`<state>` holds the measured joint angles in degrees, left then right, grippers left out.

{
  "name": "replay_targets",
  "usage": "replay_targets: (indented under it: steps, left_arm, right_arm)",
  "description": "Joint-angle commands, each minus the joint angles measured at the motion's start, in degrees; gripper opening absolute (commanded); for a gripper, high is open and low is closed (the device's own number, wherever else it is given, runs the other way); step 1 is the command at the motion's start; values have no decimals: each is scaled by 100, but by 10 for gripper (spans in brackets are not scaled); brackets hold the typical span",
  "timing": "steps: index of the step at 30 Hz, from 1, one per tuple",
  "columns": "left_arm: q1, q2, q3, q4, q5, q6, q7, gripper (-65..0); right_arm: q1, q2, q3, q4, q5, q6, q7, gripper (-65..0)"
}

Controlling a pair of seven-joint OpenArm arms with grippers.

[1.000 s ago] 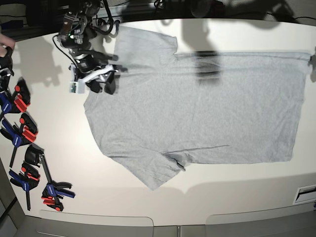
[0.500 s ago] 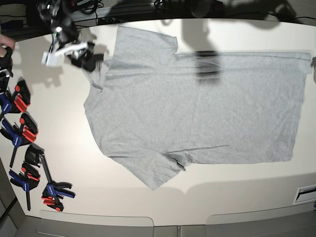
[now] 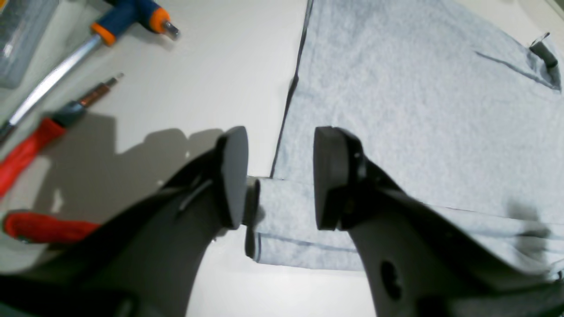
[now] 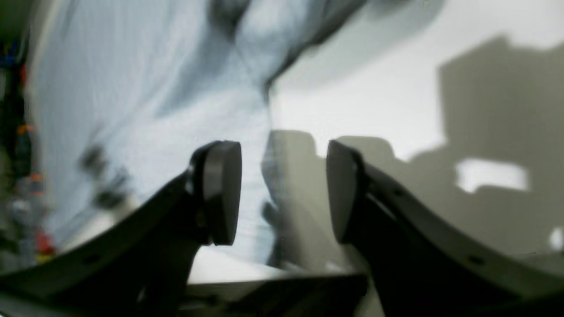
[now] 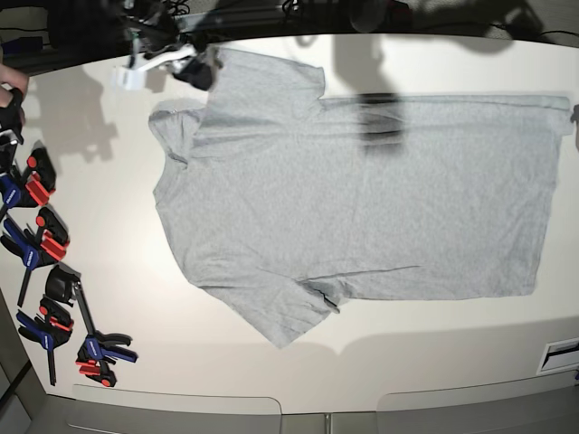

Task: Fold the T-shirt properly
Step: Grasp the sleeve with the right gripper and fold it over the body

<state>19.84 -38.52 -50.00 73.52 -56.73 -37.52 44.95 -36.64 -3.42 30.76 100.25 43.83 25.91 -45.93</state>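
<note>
The light grey T-shirt [image 5: 362,199] lies spread flat, plain side up, collar to the left and hem to the right. My right gripper [image 5: 194,68] hovers at the back left by the upper sleeve [image 5: 267,77]. In the blurred right wrist view it [image 4: 284,189] is open and empty, above the shirt's edge [image 4: 145,110]. My left gripper [image 3: 280,180] is open, its fingers [image 3: 233,176] standing either side of a turned-over hem corner [image 3: 286,202] without closing on it. In the base view only its dark tip [image 5: 574,113] shows at the right edge.
Several blue and red clamps [image 5: 45,244] lie along the table's left edge. A blue-and-orange T-handle key [image 3: 128,13] and a red-handled screwdriver [image 3: 39,136] lie on the table beside the hem. A hand [image 5: 9,90] shows at the far left.
My right gripper rose from the collar area to the back left, then moved right to the upper sleeve. The shirt's shoulder by the collar now lies pulled out to the left.
</note>
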Motion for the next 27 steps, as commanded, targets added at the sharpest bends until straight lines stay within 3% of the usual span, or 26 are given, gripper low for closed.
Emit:
replay_targets:
  steps: [1, 8, 16, 18, 21, 27]
  left_arm:
    - [0, -203, -63, 83, -140, -2, -133, -421]
    - [2, -345, -63, 83, -138, -2, -131, -421]
    - [2, -341, -63, 83, -138, -2, -129, -421]
    - [2, -341, -63, 83, -138, -2, -129, -421]
    - [2, -341, -63, 83, -138, -2, -131, -421]
    - [2, -341, -63, 83, -138, -2, -131, -422]
  right_arm:
    - [-39, 22, -92, -37, -37, 17, -68, -356]
    - [-57, 24, -479, -142, -13, 20, -463, -356]
    - [-55, 24, -487, -142, 22, 22, -446, -377]
    - [-52, 24, -487, -138, 195, 24, -448, -452]
    - [-33, 24, -487, -138, 452, 289, -448, -644]
    - [293, 22, -518, -138, 955, 680, -442, -650]
